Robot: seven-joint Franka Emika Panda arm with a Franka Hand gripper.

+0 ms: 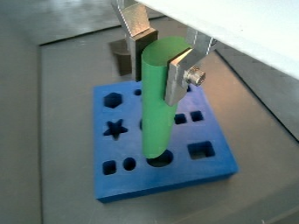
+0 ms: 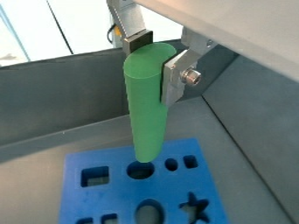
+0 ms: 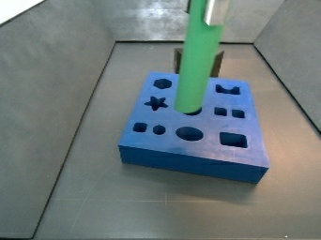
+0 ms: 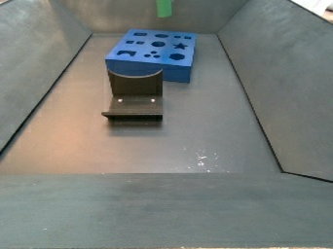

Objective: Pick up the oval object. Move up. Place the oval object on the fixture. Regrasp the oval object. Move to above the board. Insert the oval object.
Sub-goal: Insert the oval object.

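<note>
Two silver plates of the tool (image 1: 162,63) clamp the smooth green oval object (image 1: 158,105) above the blue board (image 1: 211,168).

Lighting even and fairly bright, diffuse from overhead. Glare patch on the grey floor (image 4: 205,156) in a side view; softer sheen on the back wall (image 3: 175,17). All frames low-res and soft. My gripper (image 2: 158,54) is fairly sharp in both wrist views (silver plates catch white highlights). The oval object (image 1: 156,96) casts little shadow on the board (image 1: 216,168).
</note>
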